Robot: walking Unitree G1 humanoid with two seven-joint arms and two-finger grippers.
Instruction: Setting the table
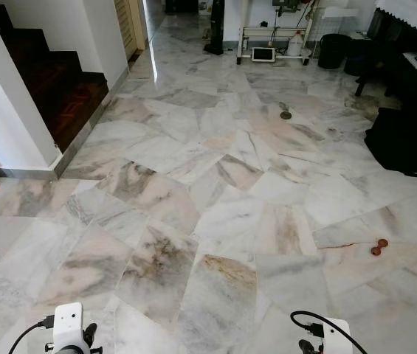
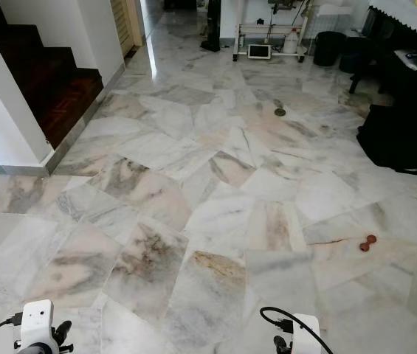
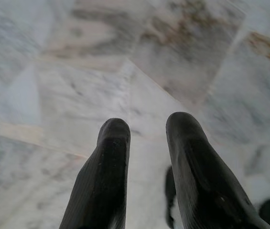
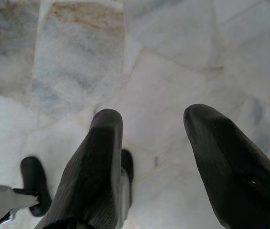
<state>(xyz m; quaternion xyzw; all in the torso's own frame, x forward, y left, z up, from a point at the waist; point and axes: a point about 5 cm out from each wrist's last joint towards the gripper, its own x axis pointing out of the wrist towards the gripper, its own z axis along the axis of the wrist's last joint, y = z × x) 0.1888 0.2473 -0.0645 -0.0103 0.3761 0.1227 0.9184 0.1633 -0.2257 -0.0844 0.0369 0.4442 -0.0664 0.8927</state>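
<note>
I see a glossy, polished marble floor [image 1: 215,206] of irregular grey, white and pink slabs reflecting window light; dark brown wooden stair steps [image 1: 60,88] with a sheen; matt, finely ribbed black gripper fingers [image 3: 108,162].

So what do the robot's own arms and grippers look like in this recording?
Each wrist carries a white boxy housing with a black cable looping off it, as the left eye view shows. The left gripper has two long, matte black fingers with rounded tips and a finely ribbed texture. The right gripper looks the same: two thick black fingers, blunt-ended, no visible markings.
</note>
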